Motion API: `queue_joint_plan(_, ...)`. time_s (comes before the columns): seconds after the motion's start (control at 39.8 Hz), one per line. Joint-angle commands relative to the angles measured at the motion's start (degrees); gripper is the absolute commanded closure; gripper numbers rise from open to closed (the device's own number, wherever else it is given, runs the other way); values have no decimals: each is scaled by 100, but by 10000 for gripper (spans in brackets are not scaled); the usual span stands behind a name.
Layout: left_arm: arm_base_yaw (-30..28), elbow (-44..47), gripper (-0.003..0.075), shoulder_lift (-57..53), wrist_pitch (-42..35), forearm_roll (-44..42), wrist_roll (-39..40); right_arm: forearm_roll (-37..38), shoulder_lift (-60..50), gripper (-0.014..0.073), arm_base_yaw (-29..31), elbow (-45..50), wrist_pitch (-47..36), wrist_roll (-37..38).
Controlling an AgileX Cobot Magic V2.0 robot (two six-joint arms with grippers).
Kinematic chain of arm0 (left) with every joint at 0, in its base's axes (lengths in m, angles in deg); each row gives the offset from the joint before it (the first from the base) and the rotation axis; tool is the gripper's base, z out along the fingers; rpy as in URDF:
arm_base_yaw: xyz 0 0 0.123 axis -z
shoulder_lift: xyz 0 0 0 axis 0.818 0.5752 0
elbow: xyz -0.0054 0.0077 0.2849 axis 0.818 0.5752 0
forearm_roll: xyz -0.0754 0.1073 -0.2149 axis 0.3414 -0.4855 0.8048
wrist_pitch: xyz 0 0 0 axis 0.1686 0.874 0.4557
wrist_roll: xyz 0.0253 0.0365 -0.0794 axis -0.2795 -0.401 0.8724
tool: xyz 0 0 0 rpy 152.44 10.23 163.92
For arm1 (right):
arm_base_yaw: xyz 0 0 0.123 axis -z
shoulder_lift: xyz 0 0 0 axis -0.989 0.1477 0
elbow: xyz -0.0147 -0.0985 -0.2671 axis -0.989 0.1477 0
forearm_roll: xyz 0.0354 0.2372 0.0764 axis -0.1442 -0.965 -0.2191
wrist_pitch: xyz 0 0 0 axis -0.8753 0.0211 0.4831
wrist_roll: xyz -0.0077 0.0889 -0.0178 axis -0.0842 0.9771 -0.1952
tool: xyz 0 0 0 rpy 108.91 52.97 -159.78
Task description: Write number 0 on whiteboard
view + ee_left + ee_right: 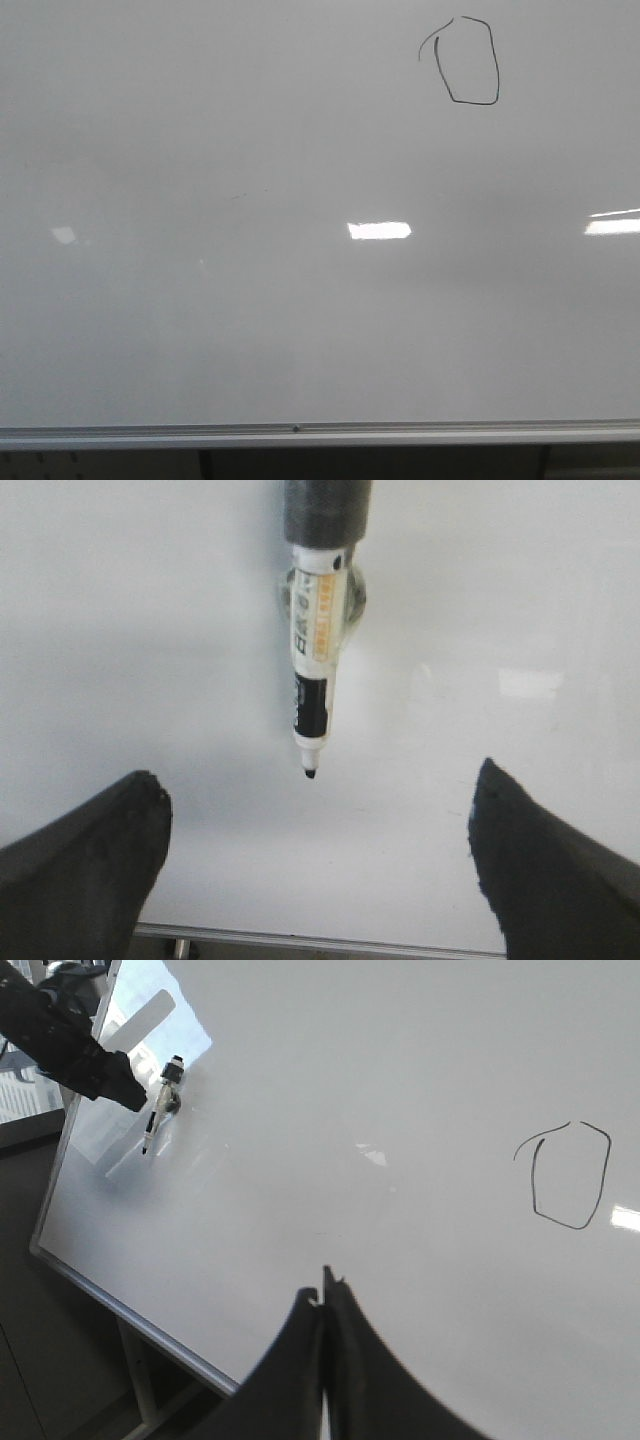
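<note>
Whiteboard (200, 330) is filling nearly the whole front view, glossy pale grey, with its silver bottom rail (300, 432) running along the lower edge.

Step in hand, judged: the figure is looking complete, and the left gripper is going to the marker on the board to grasp it.
- Lift straight off the board before any sideways travel; a dragged tip would be leaving a tail.
- Keep the tip away from the drawn figure.

The left gripper (316, 770) is reaching in open, fingers spread wide and grasping nothing. The marker (316, 660) is sitting in a dark holder ahead of the fingers, cap off, black tip pointing down along the board. I cannot tell whether the tip is touching. In the right wrist view the marker is sitting close to the board's left edge, well apart from the figure. The right gripper (324, 1285) is clenched, fingers pressed together with nothing between them, and is hovering off the board.

The number 0 (468, 62) is showing near the whiteboard's upper right corner:
- thin black line, angular oval, taller than wide;
- small gap at the top;
- short stray curve hanging off the upper left.

Bright window reflections (379, 230) are lying across the board's middle; these are not ink.
</note>
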Motion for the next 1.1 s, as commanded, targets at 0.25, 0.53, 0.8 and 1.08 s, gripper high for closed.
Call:
queue_joint_plan(0.25, 610, 1885, 346, -2498, -1466, 282, 5, -170, 48, 662, 20, -136, -358, -44)
queue_joint_plan(0.53, 1224, 3257, 628, -4019, -1937, 329, 5, -170, 48, 662, 20, -136, -358, -44)
queue_joint_plan(0.8, 1263, 3677, 740, -4944, -1862, 344, 5, -170, 48, 662, 20, -136, -358, -44)
queue_joint_plan(1.08, 1263, 3677, 740, -5040, -1960, 738, 5, -170, 48, 662, 20, -136, -358, -44)
